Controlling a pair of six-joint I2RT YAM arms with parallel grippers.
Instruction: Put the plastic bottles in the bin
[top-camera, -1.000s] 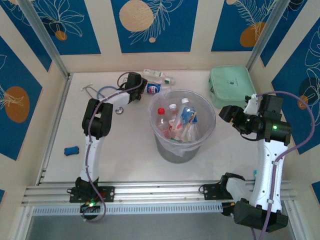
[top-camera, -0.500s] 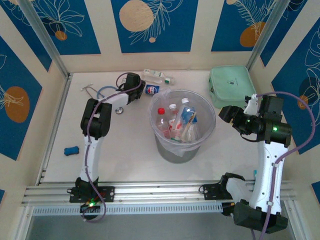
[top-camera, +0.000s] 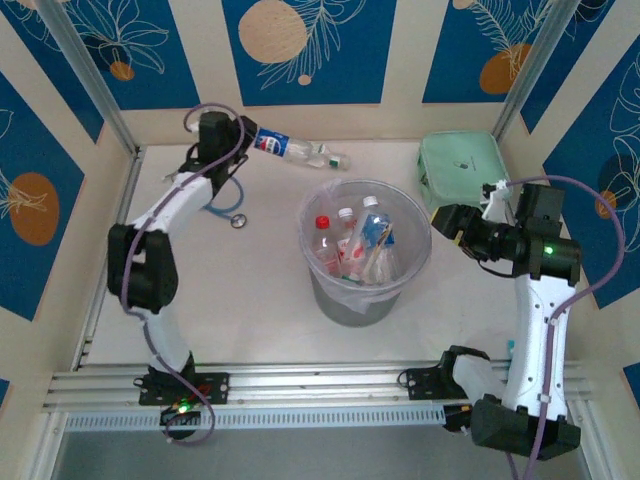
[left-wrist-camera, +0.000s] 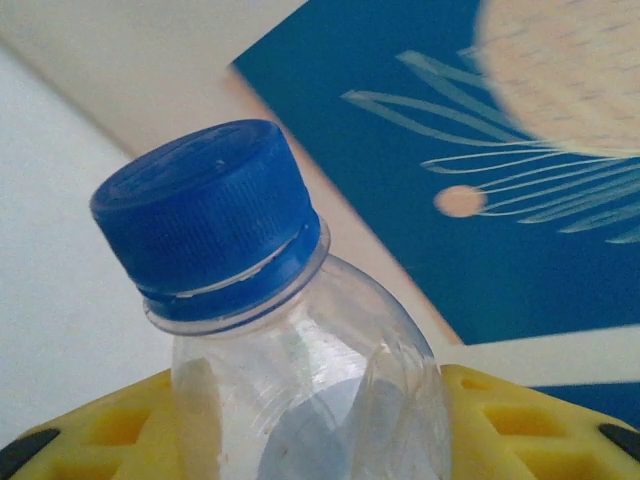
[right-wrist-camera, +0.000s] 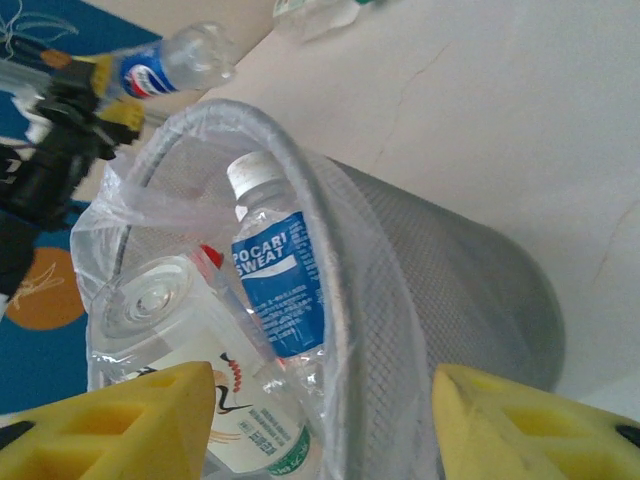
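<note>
My left gripper is raised over the table's back left, shut on a clear bottle with a blue cap and blue label. The left wrist view has its cap sticking out past the yellow fingers. The bin stands mid-table and holds several bottles, among them a blue-labelled one. Another clear bottle lies on the table behind the bin. My right gripper hovers just right of the bin's rim, open with nothing in it.
A mint-green box sits at the back right, behind my right gripper. A blue toy lies near the left wall. A thin looped cord lies under my left arm. A metal rail runs along the front.
My left gripper has closed on the blue-labelled bottle and lifted it off the table, up and toward the back left. My right gripper has narrowed a little and edged toward the bin.
</note>
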